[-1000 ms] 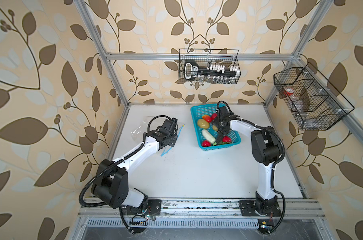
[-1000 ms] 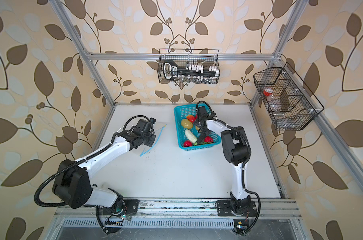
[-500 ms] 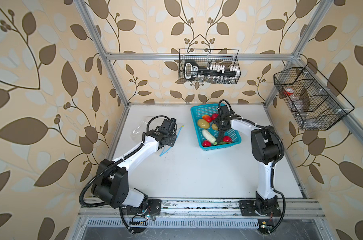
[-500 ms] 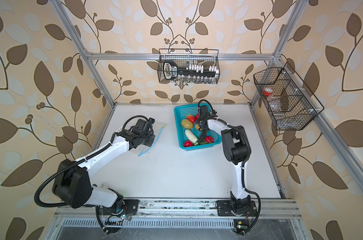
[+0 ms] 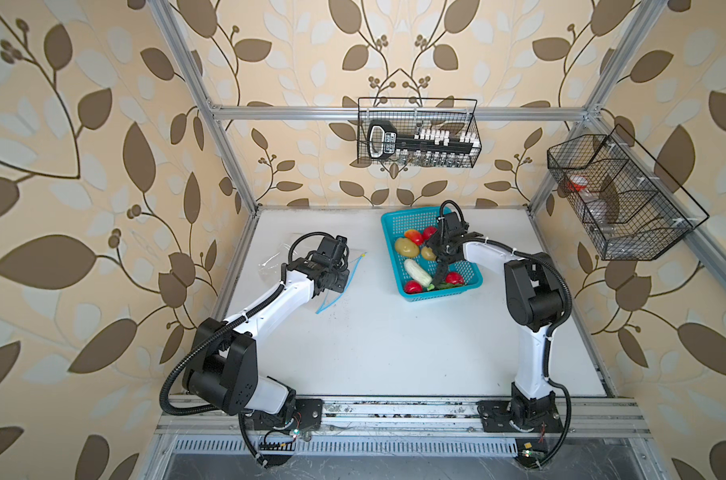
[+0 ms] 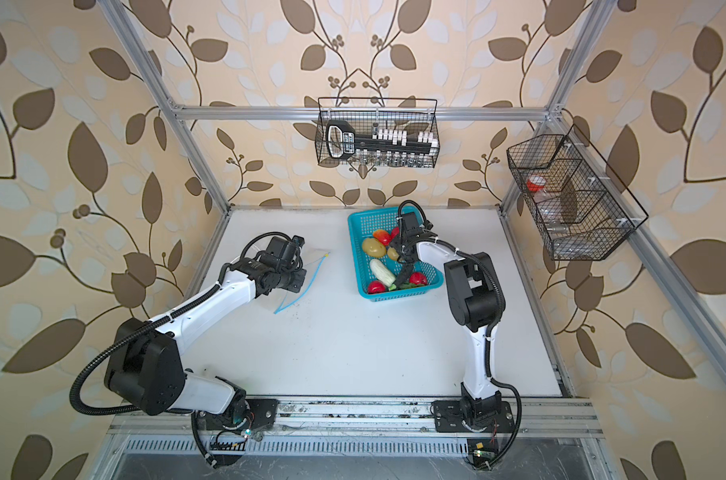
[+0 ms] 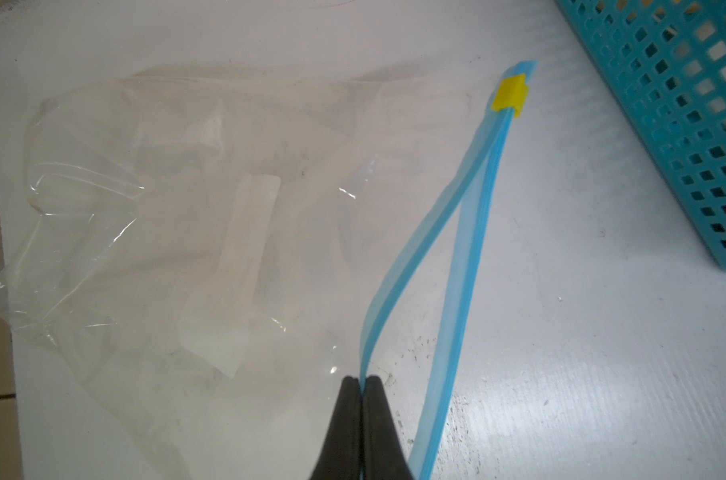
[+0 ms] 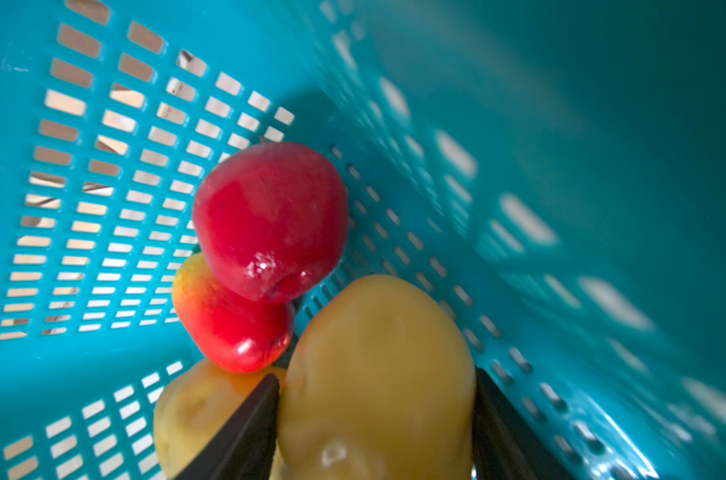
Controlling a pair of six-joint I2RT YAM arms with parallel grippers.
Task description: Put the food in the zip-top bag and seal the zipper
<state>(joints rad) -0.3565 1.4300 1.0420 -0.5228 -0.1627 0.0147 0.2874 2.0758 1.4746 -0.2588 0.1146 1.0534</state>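
Pinching one lip of zipper, left gripper clamped, zip-top bag spread beside it, right gripper closed on tan potato, red fruit just ahead.

Right wrist view: potato and second potato cut off by frame edge; basket wall blurred. Zipper runs out of frame.

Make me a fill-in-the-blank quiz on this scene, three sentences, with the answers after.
The left hand pinches one lip of the zipper, whose slider tab is ____. The right hand grips the tan potato inside the turquoise ____. The zip-top bag is ____ inside.
Answers: yellow; basket; empty.
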